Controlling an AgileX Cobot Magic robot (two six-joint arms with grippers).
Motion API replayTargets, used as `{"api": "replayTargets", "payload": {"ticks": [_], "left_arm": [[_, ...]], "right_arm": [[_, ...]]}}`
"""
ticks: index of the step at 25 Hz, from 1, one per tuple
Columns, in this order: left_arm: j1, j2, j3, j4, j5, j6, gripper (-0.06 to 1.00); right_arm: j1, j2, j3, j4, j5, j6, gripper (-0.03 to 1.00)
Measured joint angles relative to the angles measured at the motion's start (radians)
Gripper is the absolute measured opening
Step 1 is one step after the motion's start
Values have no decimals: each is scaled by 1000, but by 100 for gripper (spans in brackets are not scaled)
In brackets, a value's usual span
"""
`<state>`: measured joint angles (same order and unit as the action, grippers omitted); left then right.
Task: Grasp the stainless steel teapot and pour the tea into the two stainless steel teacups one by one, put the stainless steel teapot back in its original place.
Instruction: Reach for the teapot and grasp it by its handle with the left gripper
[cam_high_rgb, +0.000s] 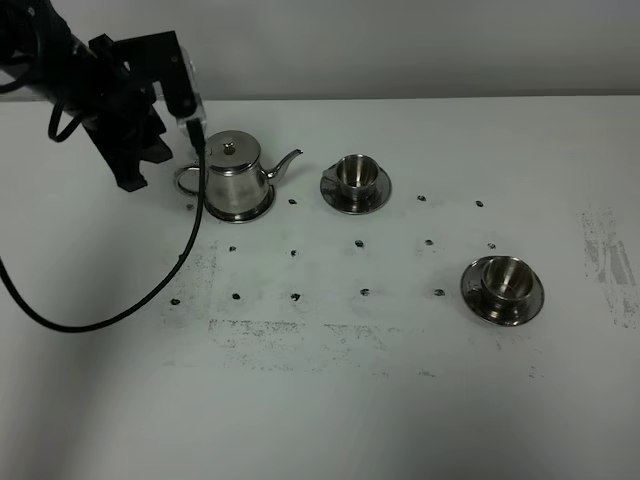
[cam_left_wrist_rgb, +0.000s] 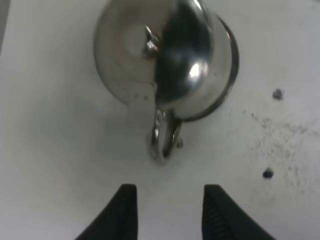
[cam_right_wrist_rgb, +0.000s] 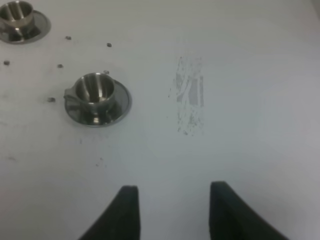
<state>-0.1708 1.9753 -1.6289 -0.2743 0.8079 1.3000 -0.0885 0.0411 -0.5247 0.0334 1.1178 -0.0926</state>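
The left end effector (cam_left_wrist_rgb: 170, 192) hovers low over the white surface (cam_high_rgb: 320, 400), its two black fingers apart with nothing between them. Just ahead of its fingertips, close but not touching, the loop handle (cam_left_wrist_rgb: 164, 142) of the stainless steel teapot (cam_high_rgb: 235, 175) points back toward the gap. The teapot stands upright, lid on, on the flat saucer (cam_high_rgb: 266, 207), its spout aimed away from this end effector. Just beyond the spout, farther from the left end effector, the first teacup (cam_high_rgb: 355, 172) sits on its own saucer. The second teacup (cam_high_rgb: 508, 280) rests on another saucer well apart from the first, ahead of the right end effector (cam_right_wrist_rgb: 174, 190) and off its line. The right end effector's fingers also stand apart over bare surface, gripping nothing.
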Motion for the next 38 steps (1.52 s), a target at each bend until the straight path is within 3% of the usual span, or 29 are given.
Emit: {"api": "replayTargets", "payload": {"ticks": [7, 11, 17, 33, 38], "left_arm": [[-18, 115, -187, 87, 195, -37, 31], [-21, 144, -192, 141, 182, -21, 31], [-26, 182, -204, 153, 148, 32, 31], [-55, 281, -349, 164, 214, -89, 31], [-55, 281, -350, 165, 214, -94, 37]], "right_arm": [[0, 0, 0, 0, 0, 0, 25], [0, 0, 0, 0, 0, 1, 23], [0, 0, 0, 0, 0, 1, 23], [0, 0, 0, 0, 0, 1, 23], [0, 0, 0, 0, 0, 1, 23]]}}
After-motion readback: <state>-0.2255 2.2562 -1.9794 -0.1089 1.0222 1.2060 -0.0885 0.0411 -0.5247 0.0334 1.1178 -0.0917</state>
